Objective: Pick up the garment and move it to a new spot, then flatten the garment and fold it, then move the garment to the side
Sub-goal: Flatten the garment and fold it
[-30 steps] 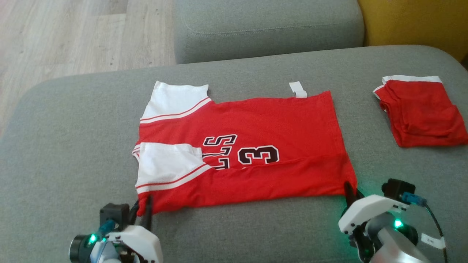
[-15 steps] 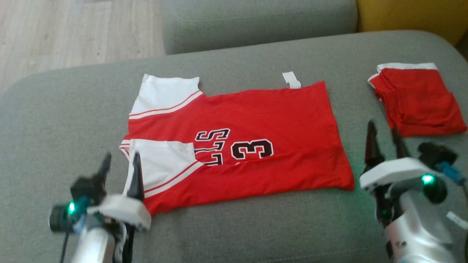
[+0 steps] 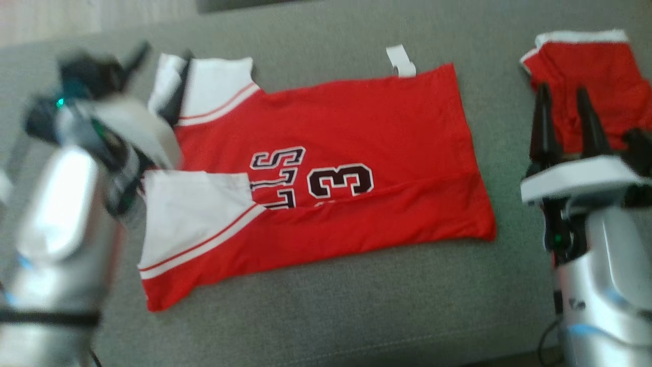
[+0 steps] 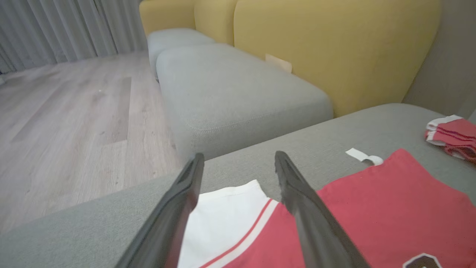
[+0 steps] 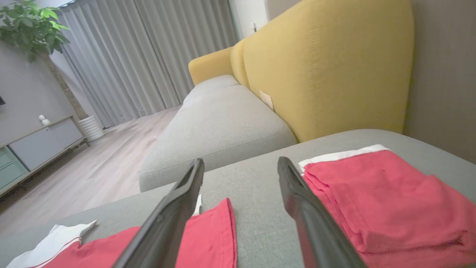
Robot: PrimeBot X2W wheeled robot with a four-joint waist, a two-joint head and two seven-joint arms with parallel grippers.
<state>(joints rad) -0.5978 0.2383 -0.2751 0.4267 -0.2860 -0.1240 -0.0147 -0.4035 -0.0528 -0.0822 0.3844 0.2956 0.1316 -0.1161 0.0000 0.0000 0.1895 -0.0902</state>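
Lying on grey cushion (image 3: 356, 306): jersey (image 3: 356, 127); left gripper (image 4: 238, 156), right gripper (image 5: 241, 160) wide (wood floor (image 4: 74, 111)).

Home living room. Grey fabric sofa seat cushions (image 5: 223, 111) across the middle of both wrist views, mustard-yellow upholstered backrest (image 5: 327, 74) upper right, pale wood-plank floor (image 4: 74, 111) at left. Grey pleated floor-length curtains (image 5: 148, 48) along the top of the right wrist view, green leafy potted plant (image 5: 29, 26) in its upper left corner, low grey-and-green sideboard (image 5: 37, 145) at its left edge.
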